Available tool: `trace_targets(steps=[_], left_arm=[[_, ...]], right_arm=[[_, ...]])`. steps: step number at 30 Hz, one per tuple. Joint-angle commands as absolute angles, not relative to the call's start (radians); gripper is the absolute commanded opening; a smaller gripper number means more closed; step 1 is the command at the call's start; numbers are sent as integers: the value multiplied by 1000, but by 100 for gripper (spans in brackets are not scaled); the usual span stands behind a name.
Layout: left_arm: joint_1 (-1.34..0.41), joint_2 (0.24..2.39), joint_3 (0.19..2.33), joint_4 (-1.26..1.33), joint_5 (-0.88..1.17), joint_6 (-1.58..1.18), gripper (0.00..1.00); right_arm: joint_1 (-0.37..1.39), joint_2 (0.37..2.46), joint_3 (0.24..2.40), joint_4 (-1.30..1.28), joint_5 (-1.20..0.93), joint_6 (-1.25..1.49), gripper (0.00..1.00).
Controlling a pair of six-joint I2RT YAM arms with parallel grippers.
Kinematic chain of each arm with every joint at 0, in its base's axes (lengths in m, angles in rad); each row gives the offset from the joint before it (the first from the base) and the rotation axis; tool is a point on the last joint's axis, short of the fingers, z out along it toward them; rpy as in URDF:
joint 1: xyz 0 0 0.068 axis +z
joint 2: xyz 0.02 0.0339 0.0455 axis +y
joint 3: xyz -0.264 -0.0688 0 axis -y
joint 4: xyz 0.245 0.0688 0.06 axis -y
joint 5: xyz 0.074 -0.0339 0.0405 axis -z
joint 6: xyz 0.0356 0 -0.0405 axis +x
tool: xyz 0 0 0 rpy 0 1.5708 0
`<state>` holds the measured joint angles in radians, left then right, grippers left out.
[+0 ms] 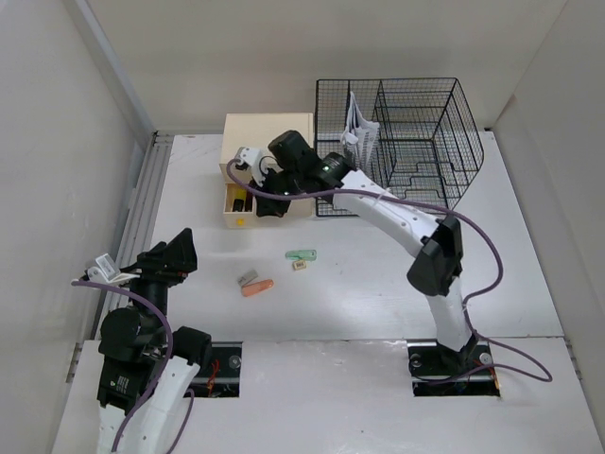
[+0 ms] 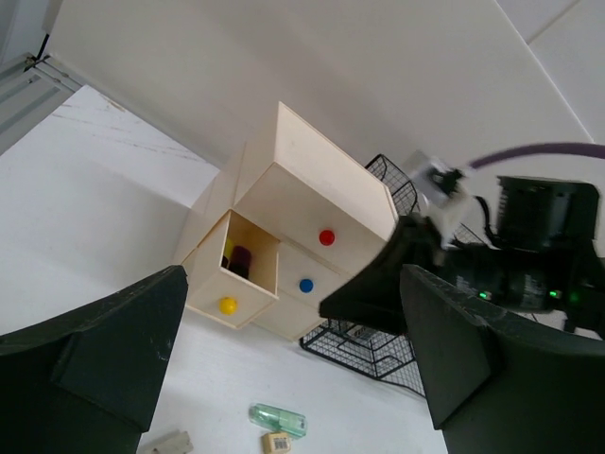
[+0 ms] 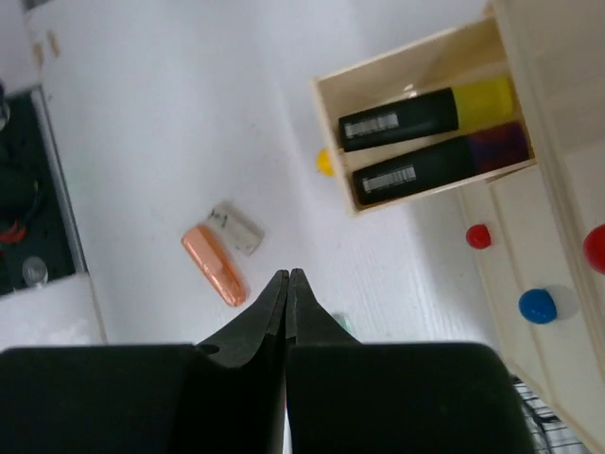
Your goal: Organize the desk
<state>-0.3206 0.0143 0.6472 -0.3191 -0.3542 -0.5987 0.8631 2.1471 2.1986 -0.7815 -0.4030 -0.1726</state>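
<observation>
The desk [image 1: 378, 284] is a white tabletop. On it lie a green clear piece [image 1: 302, 254], a small tan eraser [image 1: 300, 267], a grey piece [image 1: 248, 278] and an orange piece [image 1: 257, 288]. My right gripper [image 1: 265, 203] hovers shut and empty just in front of the wooden box's open drawer [image 1: 236, 203]. In the right wrist view the shut gripper [image 3: 286, 275] points between the orange piece [image 3: 217, 265] and the drawer [image 3: 430, 142], which holds two black markers. My left gripper [image 1: 182, 248] stands open and empty at the near left, facing the drawer [image 2: 236, 274] across the desk [image 2: 76, 208].
A beige wooden drawer box [image 1: 267, 142] with red [image 2: 326, 236] and blue [image 2: 305, 285] knobs stands at the back. A black wire-mesh organizer [image 1: 406, 142] holding papers stands to its right. A ridged metal rail [image 1: 142, 218] runs along the left side.
</observation>
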Motion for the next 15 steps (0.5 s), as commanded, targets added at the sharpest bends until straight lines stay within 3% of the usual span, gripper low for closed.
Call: trace_targets(steps=[1,6,7,11,13,14,15], left_arm=[[-325,0,653,-276,-336,-581,92],[-325,21,632,-229,-285,-600,63],[-325,31,632,-229,-285,-600,53],[-325,40,641,-229,-273,-618,42],[-325,40,641,-242,-273,-618,45],[-325,40,641,-242,-273,-618,51],[-325,40,641,-258,-273,-618,64]], right_arm=[[864,1968,2073,-652,-500,-415,0],[873,1940,1882,-592,-535,-495,0],[885,1959,1882,-592,-544,-495,0],[905,2075,2017,-620,-506,-470,0],[914,2127,2071,-597,-479,-420,0],[914,2143,2088,-585,-438,-408,0],[923,2160,2107,-574,-408,-397,0]])
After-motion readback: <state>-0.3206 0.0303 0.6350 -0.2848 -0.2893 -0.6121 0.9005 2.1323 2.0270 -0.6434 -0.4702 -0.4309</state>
